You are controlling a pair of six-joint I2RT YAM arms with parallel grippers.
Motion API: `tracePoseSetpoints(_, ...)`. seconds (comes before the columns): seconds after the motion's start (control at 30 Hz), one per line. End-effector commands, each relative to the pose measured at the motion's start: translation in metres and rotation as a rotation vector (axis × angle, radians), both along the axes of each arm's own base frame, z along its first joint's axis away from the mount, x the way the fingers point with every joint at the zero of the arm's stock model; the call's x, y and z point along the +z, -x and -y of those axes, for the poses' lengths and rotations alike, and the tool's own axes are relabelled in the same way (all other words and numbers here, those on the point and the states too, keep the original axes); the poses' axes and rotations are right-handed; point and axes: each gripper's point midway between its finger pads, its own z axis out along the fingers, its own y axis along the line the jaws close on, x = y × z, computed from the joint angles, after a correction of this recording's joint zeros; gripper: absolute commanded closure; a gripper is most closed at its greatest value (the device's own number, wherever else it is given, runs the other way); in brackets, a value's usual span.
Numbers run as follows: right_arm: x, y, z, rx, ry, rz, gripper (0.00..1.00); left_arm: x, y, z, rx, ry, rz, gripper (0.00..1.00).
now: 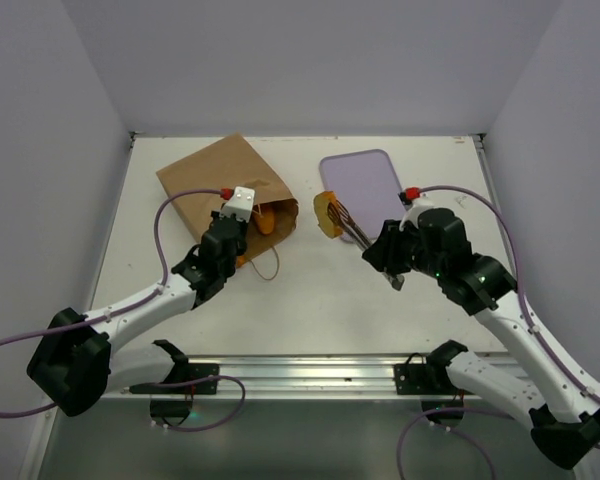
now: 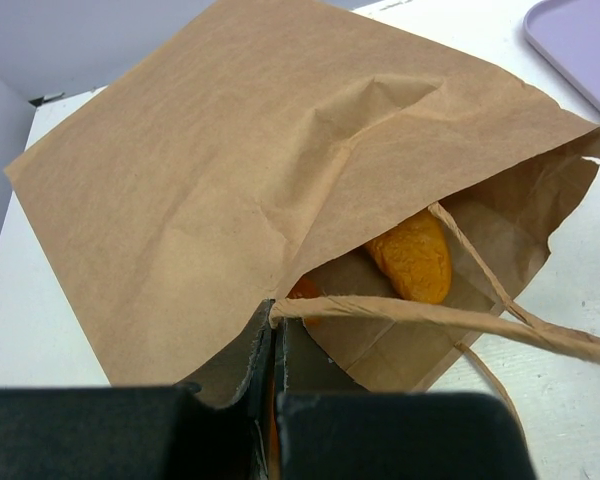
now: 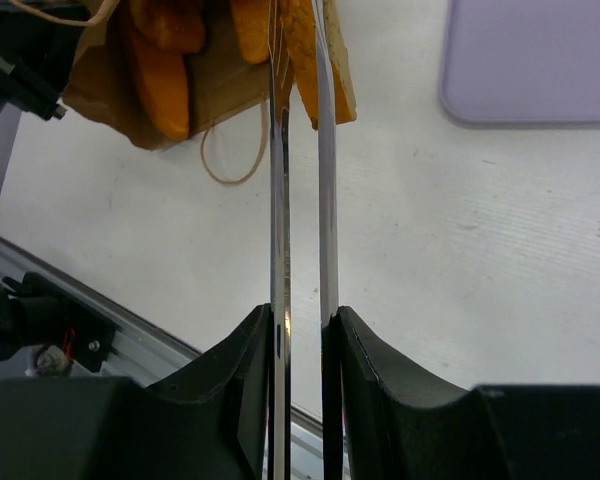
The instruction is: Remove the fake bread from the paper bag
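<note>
The brown paper bag (image 1: 220, 180) lies on its side at the back left, mouth toward the middle. My left gripper (image 1: 236, 222) is shut on the bag's upper mouth edge (image 2: 272, 312) and holds it up. Orange bread pieces (image 2: 412, 258) lie inside the mouth; they also show in the right wrist view (image 3: 160, 75). My right gripper (image 1: 382, 248) is shut on thin metal tongs (image 3: 300, 200). The tongs pinch a golden bread piece (image 1: 328, 214) in the air between the bag and the lavender tray; it shows at the tong tips (image 3: 315, 50).
The flat lavender tray (image 1: 365, 178) lies at the back, right of the bag, and shows in the right wrist view (image 3: 535, 60). The bag's string handle (image 1: 270, 265) loops onto the table. A metal rail (image 1: 300, 372) runs along the near edge. Walls enclose three sides.
</note>
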Motion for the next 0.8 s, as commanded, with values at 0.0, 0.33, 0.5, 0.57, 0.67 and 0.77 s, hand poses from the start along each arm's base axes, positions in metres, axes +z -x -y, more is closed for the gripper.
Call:
tracePoseSetpoints(0.0, 0.02, -0.024, 0.007, -0.043, 0.002, 0.064, 0.72, 0.019, -0.004, 0.0, 0.023, 0.074, 0.071, 1.0)
tracePoseSetpoints(0.33, 0.026, -0.097, 0.0, -0.121, -0.101, 0.076, 0.73, 0.017, -0.003, 0.002, 0.009, 0.074, 0.065, 1.0)
tracePoseSetpoints(0.5, 0.021, -0.134, -0.006, -0.15, -0.188, 0.079, 0.73, 0.018, -0.003, 0.004, 0.011, 0.105, 0.067, 1.0)
tracePoseSetpoints(0.57, 0.016, -0.151, -0.009, -0.17, -0.205, 0.08, 0.73, 0.017, -0.003, 0.004, 0.009, 0.105, 0.065, 1.0)
tracePoseSetpoints(0.67, 0.022, -0.175, -0.015, -0.181, -0.229, 0.095, 0.73, 0.017, -0.003, 0.005, 0.005, 0.105, 0.065, 1.0)
tracePoseSetpoints(0.77, 0.013, -0.195, -0.02, -0.189, -0.223, 0.075, 0.73, 0.017, -0.003, 0.006, 0.0, 0.105, 0.064, 1.0)
